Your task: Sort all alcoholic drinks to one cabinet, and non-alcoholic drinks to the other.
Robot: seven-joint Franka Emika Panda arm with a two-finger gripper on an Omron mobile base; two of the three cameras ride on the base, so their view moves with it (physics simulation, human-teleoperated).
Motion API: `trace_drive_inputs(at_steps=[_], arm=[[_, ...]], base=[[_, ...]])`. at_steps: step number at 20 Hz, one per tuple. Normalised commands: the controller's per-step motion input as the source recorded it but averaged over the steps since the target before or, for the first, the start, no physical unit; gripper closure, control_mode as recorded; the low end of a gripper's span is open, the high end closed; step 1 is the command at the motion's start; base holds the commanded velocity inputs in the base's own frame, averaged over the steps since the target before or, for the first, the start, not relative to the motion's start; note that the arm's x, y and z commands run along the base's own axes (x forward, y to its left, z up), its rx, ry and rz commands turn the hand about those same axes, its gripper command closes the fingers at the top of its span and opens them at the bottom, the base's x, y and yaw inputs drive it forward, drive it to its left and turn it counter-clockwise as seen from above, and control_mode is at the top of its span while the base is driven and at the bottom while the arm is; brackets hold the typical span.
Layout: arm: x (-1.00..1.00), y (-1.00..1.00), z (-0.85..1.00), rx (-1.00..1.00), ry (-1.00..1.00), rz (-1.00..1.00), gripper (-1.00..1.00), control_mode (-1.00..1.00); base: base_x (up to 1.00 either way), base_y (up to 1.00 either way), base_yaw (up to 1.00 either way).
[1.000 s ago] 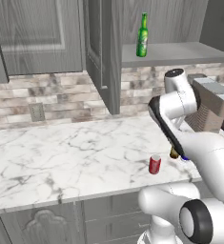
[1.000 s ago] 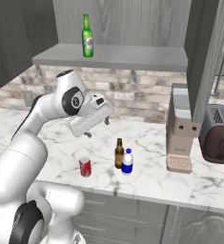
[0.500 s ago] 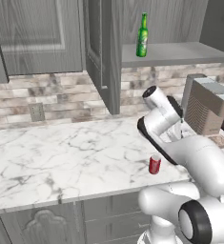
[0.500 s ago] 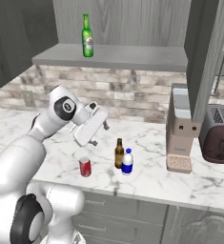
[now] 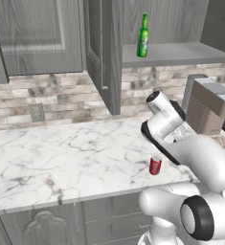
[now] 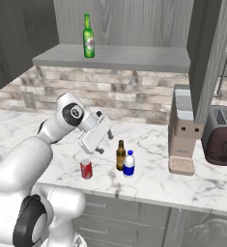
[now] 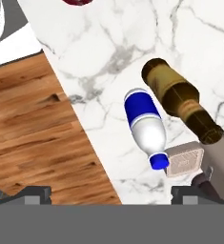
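The green bottle (image 5: 142,36) (image 6: 88,36) stands upright on the floor of the open upper cabinet. On the marble counter stand the amber-brown bottle (image 6: 120,155) (image 7: 180,101) and, touching or nearly touching it, the white bottle with blue label (image 6: 129,164) (image 7: 144,125). The red soda can (image 5: 155,164) (image 6: 86,169) sits left of them near the front edge. My gripper (image 6: 104,143) (image 7: 112,196) hovers above and left of the two counter bottles, open, with nothing between its fingers.
A coffee machine (image 6: 185,140) (image 5: 207,105) stands right of the bottles, with a dark toaster (image 6: 222,140) beyond it. The cabinet door (image 5: 102,52) hangs open above the counter. The counter's front edge and wood floor (image 7: 32,119) lie close to the bottles.
The arm has folded down and forward, carrying the gripper lower and to the right, closer to the amber and white bottles. The gripper stayed open; no drink moved.
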Motion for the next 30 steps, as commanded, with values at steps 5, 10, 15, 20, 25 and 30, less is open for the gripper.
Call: trace_drive_inputs(at_steps=[5, 10, 15, 20, 25, 30], arm=[[0.06, 0.0, -0.09, 0.01, 0.14, 0.07, -1.0, -1.0], [0.1, 0.0, -0.16, 0.0, 0.01, 0.08, -1.0, -1.0], [0.03, 0.0, -0.26, 0.0, 0.0, 0.11, -1.0, -1.0], [0.12, 0.0, -0.26, 0.0, 0.0, 0.09, -1.0, -1.0], [0.27, 0.0, -0.19, 0.0, 0.0, 0.02, -1.0, -1.0], [0.34, 0.0, -0.26, 0.0, 0.0, 0.0, -1.0, -1.0]], base=[[0.0, 0.0, 0.0], [0.0, 0.0, 0.0], [0.0, 0.0, 0.0], [0.0, 0.0, 0.0], [0.0, 0.0, 0.0], [0.0, 0.0, 0.0]])
